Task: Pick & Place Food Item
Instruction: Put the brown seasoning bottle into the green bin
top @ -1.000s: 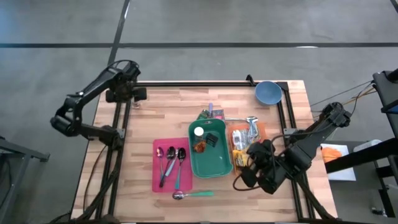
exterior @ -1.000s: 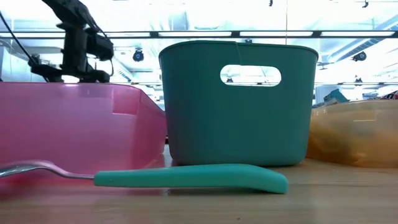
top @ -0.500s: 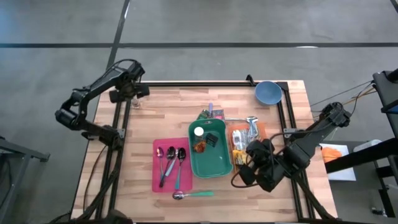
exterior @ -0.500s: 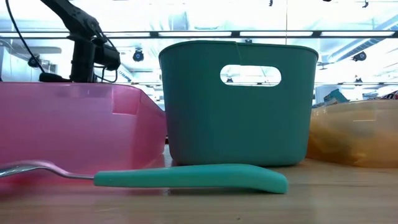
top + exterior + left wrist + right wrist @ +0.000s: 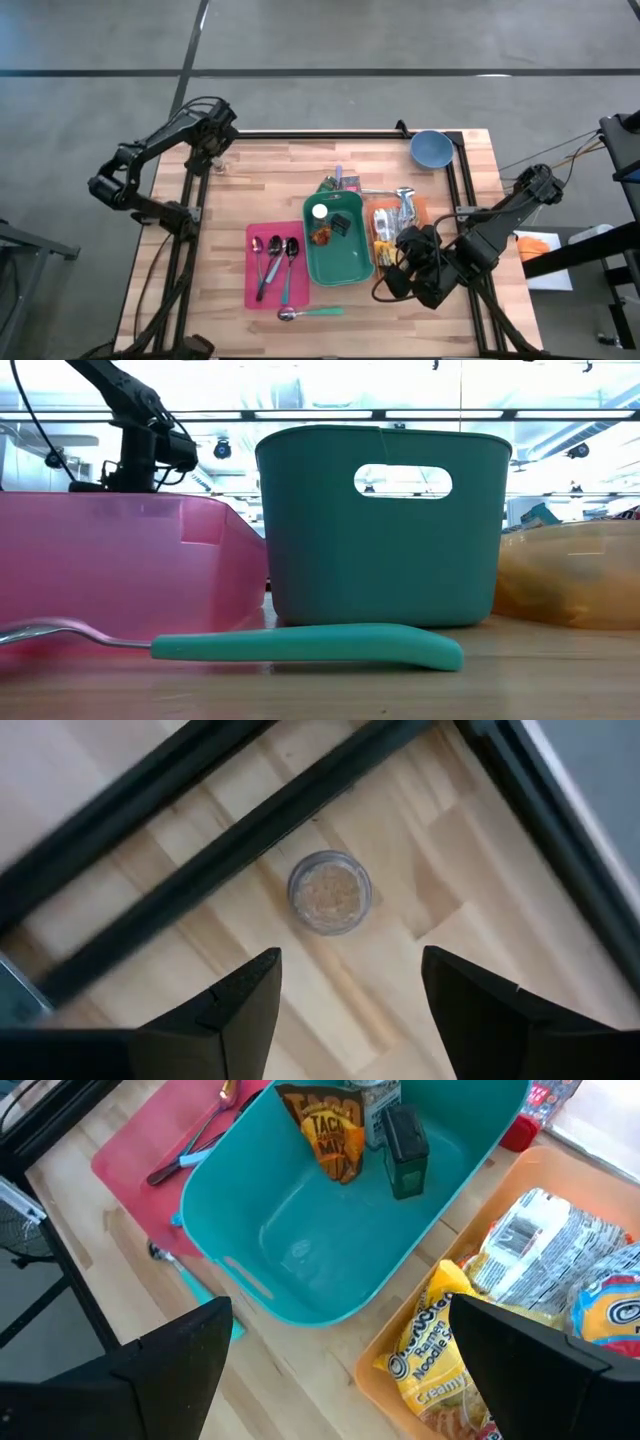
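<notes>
The table is light wood with black rails. A teal bin sits in the middle. Left of the bin is a pink tray. Right of it is an orange tray with yellow noodle packs. Behind it, far right, is a blue bowl.

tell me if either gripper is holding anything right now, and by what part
Nothing is held. The left gripper hangs open above a small round jar at the table's far left corner, not touching it. The right gripper is open and empty over the orange tray.
</notes>
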You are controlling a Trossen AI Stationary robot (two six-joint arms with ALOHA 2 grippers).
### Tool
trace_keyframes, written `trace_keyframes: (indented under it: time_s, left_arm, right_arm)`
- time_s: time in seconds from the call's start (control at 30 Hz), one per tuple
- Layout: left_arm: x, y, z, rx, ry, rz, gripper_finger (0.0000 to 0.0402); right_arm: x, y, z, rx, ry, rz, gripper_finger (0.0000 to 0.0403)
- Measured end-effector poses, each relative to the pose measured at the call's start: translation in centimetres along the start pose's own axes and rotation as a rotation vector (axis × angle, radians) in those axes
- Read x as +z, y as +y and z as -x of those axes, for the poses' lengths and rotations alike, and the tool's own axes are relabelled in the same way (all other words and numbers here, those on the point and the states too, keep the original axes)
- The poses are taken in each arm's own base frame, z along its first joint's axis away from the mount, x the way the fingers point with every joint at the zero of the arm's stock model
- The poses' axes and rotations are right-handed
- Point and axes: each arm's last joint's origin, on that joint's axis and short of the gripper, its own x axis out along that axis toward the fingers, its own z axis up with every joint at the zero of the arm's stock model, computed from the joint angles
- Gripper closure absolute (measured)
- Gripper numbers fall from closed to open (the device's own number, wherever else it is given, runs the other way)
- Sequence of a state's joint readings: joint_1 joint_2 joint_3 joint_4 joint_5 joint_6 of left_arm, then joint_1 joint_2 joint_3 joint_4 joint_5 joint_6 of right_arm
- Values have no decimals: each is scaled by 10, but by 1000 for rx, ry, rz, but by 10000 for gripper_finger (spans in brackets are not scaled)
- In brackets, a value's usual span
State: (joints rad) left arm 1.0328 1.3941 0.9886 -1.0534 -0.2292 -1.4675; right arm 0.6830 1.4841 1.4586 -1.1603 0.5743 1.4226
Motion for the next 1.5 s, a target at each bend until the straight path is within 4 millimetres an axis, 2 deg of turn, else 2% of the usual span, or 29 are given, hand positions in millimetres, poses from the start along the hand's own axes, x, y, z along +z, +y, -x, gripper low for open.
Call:
trace_keyframes:
  time_s: [0.2,0.53,0.73,0.93,1.5]
  left_arm:
    - [0,-3,-1,-32,4,191,159]
    - [-9,10,-27,19,46,375,159]
    - [-9,8,-32,-36,38,432,159]
    - [-8,8,-32,-39,-13,451,159]
    - [-7,9,-33,-32,-18,585,159]
  right_arm:
    - [0,2,0,15,4,-8,34]
    - [0,2,0,20,3,-3,34]
    - [0,2,0,20,3,4,34]
    - [0,2,0,19,4,8,34]
    - [0,2,1,26,29,3,34]
